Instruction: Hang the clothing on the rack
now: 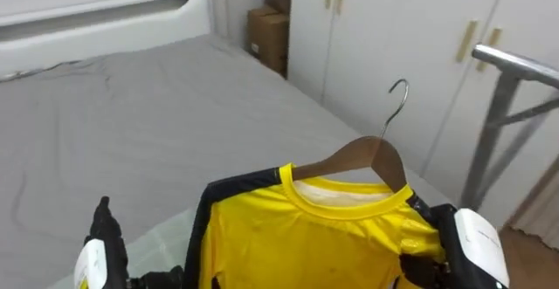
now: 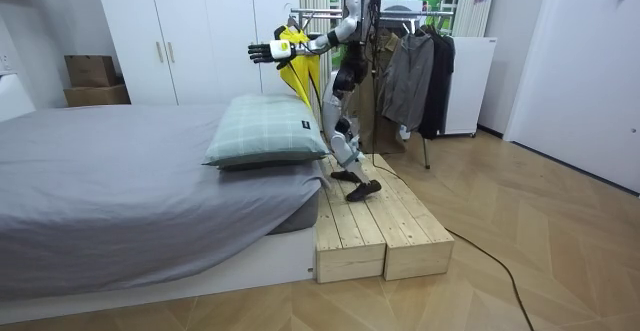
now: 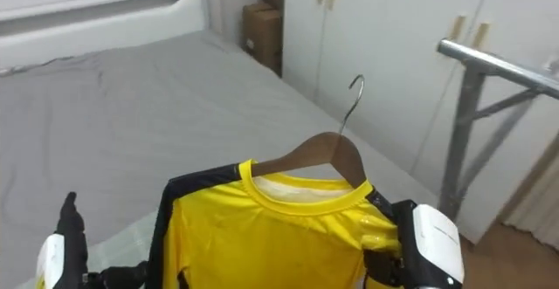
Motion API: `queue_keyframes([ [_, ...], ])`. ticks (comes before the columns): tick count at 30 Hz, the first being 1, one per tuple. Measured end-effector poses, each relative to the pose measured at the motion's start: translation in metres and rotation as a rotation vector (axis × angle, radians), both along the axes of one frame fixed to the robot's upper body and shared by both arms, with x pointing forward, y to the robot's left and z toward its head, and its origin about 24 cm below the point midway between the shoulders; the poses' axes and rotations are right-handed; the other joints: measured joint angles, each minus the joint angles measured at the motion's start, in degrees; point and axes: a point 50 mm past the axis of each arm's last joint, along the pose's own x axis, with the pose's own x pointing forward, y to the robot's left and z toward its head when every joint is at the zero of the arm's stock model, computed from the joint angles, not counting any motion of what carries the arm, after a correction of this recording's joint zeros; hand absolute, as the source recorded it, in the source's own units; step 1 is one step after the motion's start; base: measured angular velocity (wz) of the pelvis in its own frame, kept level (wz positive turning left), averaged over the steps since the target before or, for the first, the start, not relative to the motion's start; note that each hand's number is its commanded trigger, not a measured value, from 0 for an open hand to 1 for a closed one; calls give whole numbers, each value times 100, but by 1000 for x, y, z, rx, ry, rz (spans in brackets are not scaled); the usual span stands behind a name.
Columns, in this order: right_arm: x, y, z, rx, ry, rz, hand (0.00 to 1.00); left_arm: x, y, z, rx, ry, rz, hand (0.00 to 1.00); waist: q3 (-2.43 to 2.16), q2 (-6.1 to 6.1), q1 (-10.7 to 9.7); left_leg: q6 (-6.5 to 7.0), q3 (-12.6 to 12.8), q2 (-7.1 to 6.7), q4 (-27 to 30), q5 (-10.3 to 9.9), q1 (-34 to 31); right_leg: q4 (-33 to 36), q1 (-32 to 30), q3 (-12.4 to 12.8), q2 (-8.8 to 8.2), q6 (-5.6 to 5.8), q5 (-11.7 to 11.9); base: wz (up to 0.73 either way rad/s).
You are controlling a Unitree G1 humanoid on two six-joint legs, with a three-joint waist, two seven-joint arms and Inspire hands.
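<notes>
Now held: yellow shirt (image 1: 297,237), round collar, dark trim along shoulders and sides, hung on a wooden hanger (image 1: 367,154).
Hook: metal hook (image 1: 399,92) stands upright above the collar, catching nothing.
Shirt's place: in the air above the foot end of the bed (image 1: 157,123), over the checked pillow (image 2: 268,131).
Edges: the bed's far side runs close along the white wardrobe (image 1: 393,27). The grey rack rail (image 1: 515,62) stands just past the bed's corner, apart from the hook.
Open room: the bed's cover lies broad and flat up to the headboard (image 1: 105,18). Cardboard boxes (image 1: 266,36) fill the corner beyond the bed.
Right hand (image 1: 476,241): at the shirt's shoulder on the rail side, fingers curled round fabric and hanger end, bearing the load.
Left hand (image 1: 103,237): over the bed, beside the shirt's other edge and clear of it, fingers straight, grasping nothing.
Robot's stand: on the wooden platform (image 2: 385,226) at the bed's foot.
</notes>
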Motion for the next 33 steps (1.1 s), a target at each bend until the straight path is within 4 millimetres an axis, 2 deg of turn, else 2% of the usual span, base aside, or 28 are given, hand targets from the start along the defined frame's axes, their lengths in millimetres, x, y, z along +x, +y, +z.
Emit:
queue_keyframes([
  [1, 2, 3, 3, -2, -13, 18, 100, 0, -1, 0, -3, -1, 1, 0, -7, 5, 45, -16, -455, -149, -683, 37, 5, -52, 2, 338, 65, 13, 53, -183],
  [2, 2, 3, 4, -3, -18, 21, 100, 0, -1, 0, -2, -3, 1, 0, -40, 50, 42, -79, -656, -195, -971, 104, 4, -88, 15, 494, 104, 36, 73, -170],
  [3, 2, 3, 5, -7, -20, 21, 100, 0, -1, 0, -2, -8, 4, 0, -108, 91, 35, -83, -899, -334, -1333, 283, 125, -135, 11, 849, 192, 90, 106, -138],
  [4, 3, 0, 8, -16, -30, 22, 100, 3, -3, 3, -3, -29, -5, 0, -128, 186, -3, 106, -943, -389, -1653, 492, 277, -186, 3, 1086, 316, 146, 139, -130],
  [5, 3, 0, 8, -16, -29, 21, 100, 6, -1, 5, 4, -40, -11, 0, -92, 111, -17, 103, -816, -383, -1694, 523, 338, -176, 4, 1176, 314, 165, 134, -99],
  [6, 1, 0, 8, -23, -29, 25, 100, 9, -2, 7, 15, -51, -18, 0, -63, 54, -34, 167, -689, -400, -1824, 518, 460, -228, -5, 1181, 279, 195, 136, -82],
  [8, -1, 0, 9, -25, -34, 27, 100, 8, -4, 6, 30, -47, -29, 0, -65, 20, -51, 233, -474, -437, -1922, 474, 574, -365, 18, 989, 198, 223, 145, -69],
  [9, -1, 1, 11, -23, -42, 28, 100, 8, -5, 5, 35, -44, -40, 0, -61, 18, -77, 260, -380, -446, -1992, 459, 621, -412, 27, 952, 165, 239, 153, -44],
  [12, -1, 1, 13, -24, -47, 21, 100, 8, -5, 5, 44, -42, -53, 0, -52, 28, -151, 298, -233, -443, -2146, 448, 749, -585, 115, 1053, 162, 291, 187, -24],
  [15, -1, -1, 13, -28, -39, 8, 100, 8, -5, 5, 46, -45, -45, 0, -29, 76, -168, 296, -130, -404, -2260, 448, 802, -665, 125, 1121, 158, 281, 210, -17],
  [20, 0, -1, 11, -27, -4, 4, 100, 8, 4, 6, 53, -51, -4, 0, -20, 134, -59, 288, 163, -298, -2373, 451, 817, -675, 7, 1309, 265, 249, 244, -26],
  [21, 0, -1, 11, -24, -3, 3, 100, 9, 8, 8, 56, -57, 12, 0, -21, 131, 7, 287, 256, -275, -2380, 451, 823, -677, -26, 1274, 278, 237, 251, -44],
  [23, 1, -1, 11, -22, -5, 3, 100, 9, 13, 9, 60, -63, 38, 0, -21, 128, 137, 284, 440, -252, -2431, 450, 896, -686, -111, 702, 200, 187, 275, -50],
  [24, 1, -1, 11, -21, -3, 4, 100, 9, 16, 10, 61, -66, 52, 0, -22, 120, 190, 284, 507, -260, -2453, 449, 939, -699, -147, 119, 83, 131, 263, -35],
  [25, 1, -1, 11, -23, -3, 6, 100, 9, 17, 10, 62, -69, 58, 0, -21, 118, 200, 283, 520, -266, -2472, 449, 957, -694, -164, -129, 27, 105, 248, -19],
  [26, 1, -1, 11, -23, 1, 7, 100, 10, 18, 11, 61, -75, 62, 0, -19, 112, 188, 281, 503, -276, -2481, 447, 956, -688, -169, -236, -5, 75, 229, -6],
  [28, 1, -1, 10, -24, 20, 2, 100, 16, 16, 15, 59, -95, 57, 0, -7, 58, 194, 280, 493, -274, -2481, 448, 953, -687, -165, -139, 18, 64, 229, -5],
  [33, 5, -1, 13, -32, 12, 4, 100, 20, 14, 18, 52, -112, 54, 0, -13, -4, 183, 280, 529, -272, -2482, 449, 974, -700, -150, -121, 27, 55, 240, -4],
])
